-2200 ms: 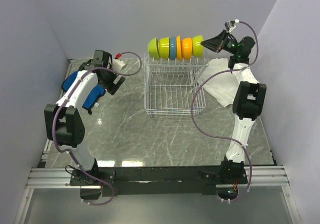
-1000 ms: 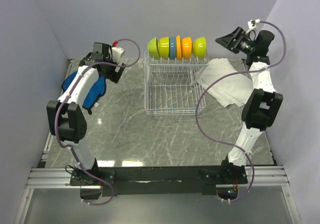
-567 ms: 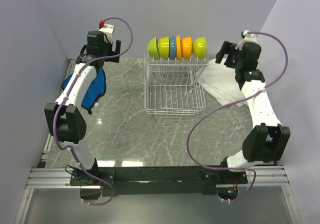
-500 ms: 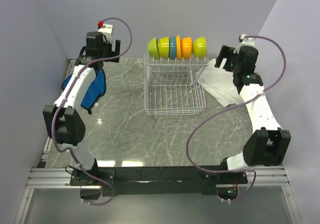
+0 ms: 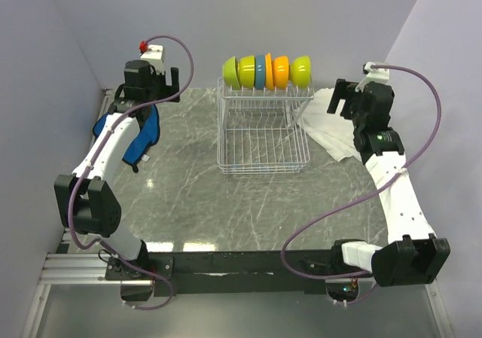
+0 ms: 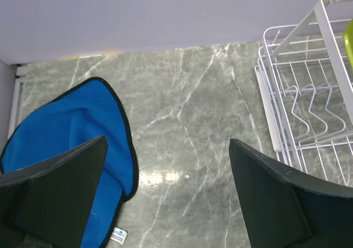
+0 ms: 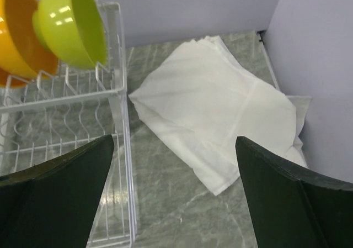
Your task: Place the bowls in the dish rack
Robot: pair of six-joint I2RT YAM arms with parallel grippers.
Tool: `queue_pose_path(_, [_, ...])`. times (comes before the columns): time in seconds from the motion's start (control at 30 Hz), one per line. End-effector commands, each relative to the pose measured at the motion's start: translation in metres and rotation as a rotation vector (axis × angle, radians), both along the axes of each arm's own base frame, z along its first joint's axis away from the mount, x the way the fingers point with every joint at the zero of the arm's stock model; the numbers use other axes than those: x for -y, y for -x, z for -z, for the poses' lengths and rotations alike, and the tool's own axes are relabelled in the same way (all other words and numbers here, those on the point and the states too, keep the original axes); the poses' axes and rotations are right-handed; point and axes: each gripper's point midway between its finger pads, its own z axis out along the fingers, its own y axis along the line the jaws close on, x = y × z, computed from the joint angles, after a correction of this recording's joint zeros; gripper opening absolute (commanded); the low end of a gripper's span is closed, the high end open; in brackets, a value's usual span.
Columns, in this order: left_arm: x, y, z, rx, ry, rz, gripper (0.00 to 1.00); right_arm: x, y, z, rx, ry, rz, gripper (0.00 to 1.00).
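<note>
Several bowls stand on edge in a row in the raised slots at the far end of the white wire dish rack (image 5: 263,138): lime green (image 5: 231,72), lime green (image 5: 247,71), light blue (image 5: 260,71), orange (image 5: 281,71), orange, lime green (image 5: 300,68). My left gripper (image 5: 151,89) hangs open above the table left of the rack, nothing between its fingers (image 6: 55,187). To the right of the rack my right gripper (image 5: 354,101) is open and empty too. The right wrist view shows an orange bowl (image 7: 19,32) and the end green bowl (image 7: 74,24) in the rack (image 7: 118,93).
A blue cloth (image 5: 139,138) lies at the left of the marble table, under my left gripper (image 6: 166,143). A white cloth (image 7: 220,115) lies right of the rack, below my right gripper (image 7: 174,139). Grey walls close the back and sides.
Both arms have pulled away from the rack: the right gripper swung from beside the end green bowl down and right, the left one rose and turned. The bowls have not moved.
</note>
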Motion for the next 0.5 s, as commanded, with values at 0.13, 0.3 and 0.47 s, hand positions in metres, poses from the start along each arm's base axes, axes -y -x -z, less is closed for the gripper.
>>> queue_pose_path(0.13, [0.005, 0.009, -0.022, 0.072, 0.044, 0.017, 0.99, 0.002, 0.017, 0.010, 0.001, 0.027, -0.003, 1.00])
queue_pose_path(0.3, [0.005, 0.006, -0.018, 0.068, 0.043, 0.019, 1.00, 0.003, 0.023, 0.002, 0.014, 0.041, -0.008, 1.00])
queue_pose_path(0.47, [0.006, 0.002, -0.025, 0.075, 0.025, 0.035, 1.00, -0.002, 0.030, -0.007, 0.028, 0.035, -0.038, 1.00])
